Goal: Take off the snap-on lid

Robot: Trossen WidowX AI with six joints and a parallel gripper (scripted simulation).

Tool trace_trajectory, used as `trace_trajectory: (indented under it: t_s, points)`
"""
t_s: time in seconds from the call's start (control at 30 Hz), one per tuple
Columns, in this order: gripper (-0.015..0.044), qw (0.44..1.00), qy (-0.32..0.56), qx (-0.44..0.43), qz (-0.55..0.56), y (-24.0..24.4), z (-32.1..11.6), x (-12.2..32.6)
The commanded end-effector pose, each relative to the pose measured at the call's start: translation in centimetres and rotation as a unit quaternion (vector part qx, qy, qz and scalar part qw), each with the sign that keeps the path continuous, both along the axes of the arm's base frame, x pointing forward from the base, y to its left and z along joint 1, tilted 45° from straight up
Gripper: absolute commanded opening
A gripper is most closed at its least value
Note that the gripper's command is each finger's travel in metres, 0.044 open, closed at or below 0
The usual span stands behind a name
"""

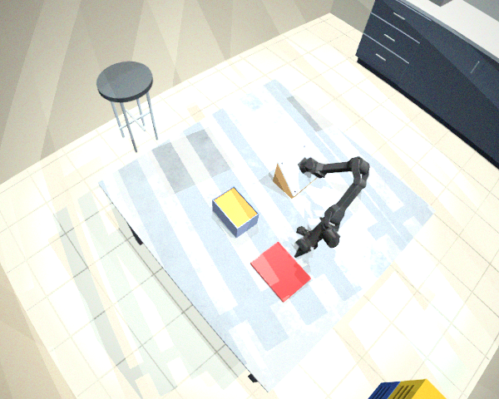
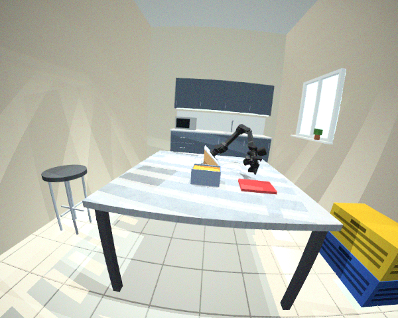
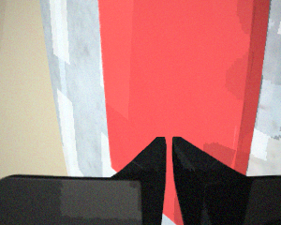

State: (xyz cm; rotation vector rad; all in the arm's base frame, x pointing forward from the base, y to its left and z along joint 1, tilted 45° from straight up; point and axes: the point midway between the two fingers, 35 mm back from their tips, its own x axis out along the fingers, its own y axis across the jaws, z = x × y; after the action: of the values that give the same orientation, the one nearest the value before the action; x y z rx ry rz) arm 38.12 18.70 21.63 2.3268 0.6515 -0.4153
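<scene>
The storage box stands upright and open on the table, blue-grey outside and yellow inside. The red lid is off the box, to its right in the exterior view. It looks flat or nearly flat at table level, smooth broad face up; whether its whole underside touches the table I cannot tell. My gripper is shut, with only a thin gap and nothing between the fingertips. It is above the table by the lid's near-arm edge, apart from the lid as far as the top and exterior views show.
A white and orange wedge-like stand is on the table between the box and the arm's base. The table's edge runs beyond the box and lid. A stool and stacked crates stand off the table.
</scene>
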Motion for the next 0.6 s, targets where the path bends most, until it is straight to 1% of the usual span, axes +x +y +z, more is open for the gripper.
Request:
trace_trajectory:
  t_s: [0.0,0.03,0.33,0.37,0.43,0.57]
  points:
    - [0.0000,1.000,0.007,-0.001,0.000,0.34,-0.90,-0.04]
    - [0.0026,1.000,0.001,0.000,0.001,0.10,-0.15,0.00]
    - [0.0263,1.000,0.001,0.000,0.001,0.10,-0.15,0.00]
    - [0.0275,1.000,0.001,0.000,0.001,0.10,-0.15,0.00]
    - [0.0275,1.000,0.001,0.000,0.001,0.10,-0.15,0.00]
    - [0.0380,1.000,0.007,-0.001,0.000,0.20,-0.16,-0.67]
